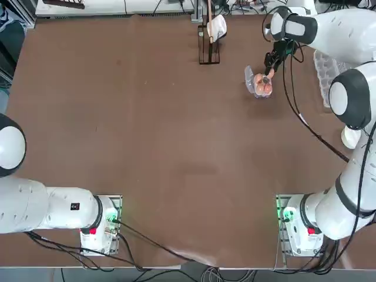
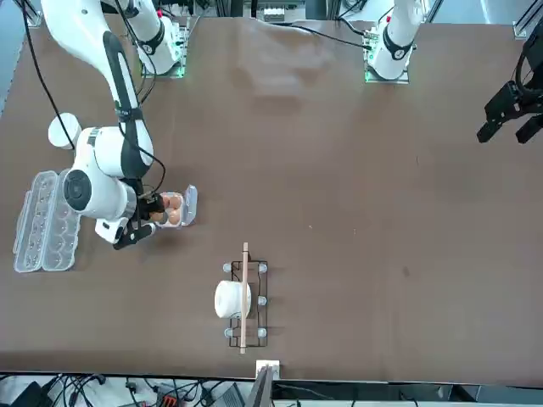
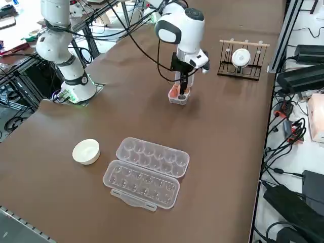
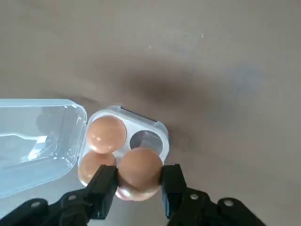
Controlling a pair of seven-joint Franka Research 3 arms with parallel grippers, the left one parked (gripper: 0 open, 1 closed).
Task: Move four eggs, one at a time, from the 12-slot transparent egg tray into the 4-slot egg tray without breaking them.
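Gripping of egg [image 4: 140, 165]: one orange-brown egg clamped between both fingers of the right pincer [image 4: 141, 173]; one fingertip bears on each side of the shell.
Pincer opening: fingers apart by the width of the held egg, closed onto its shell.
Held egg, position: at the 4-slot egg tray [image 4: 158, 126], overlapping one seated egg [image 4: 136, 194] in the wrist view. Contact between these two shells: cannot be told.
Small tray, cups: one round cup [image 4: 146, 140] vacant; the other three occupied by the partly hidden egg below the held one and two more eggs [image 4: 106, 134] [image 4: 96, 165].
Small tray, lid: clear flap [image 4: 37, 141] hinged open, extending toward the robot's left.
Small tray, location: on the counter [image 1: 176, 141], toward the far edge, in front of the right arm [image 1: 346, 103].
12-slot transparent egg tray: lying open on the counter [image 3: 147, 179], to the robot's right of the small tray; cup section and lid side by side, partly covered by the arm in the top view.
White bowl [image 3: 86, 152]: upright on the counter, nearer the robot's bases than the long carton.
Rack [image 2: 260, 303]: dark wire frame with a wooden bar [image 2: 244, 297] and a white round piece [image 2: 229, 299], to the robot's left of the small tray.
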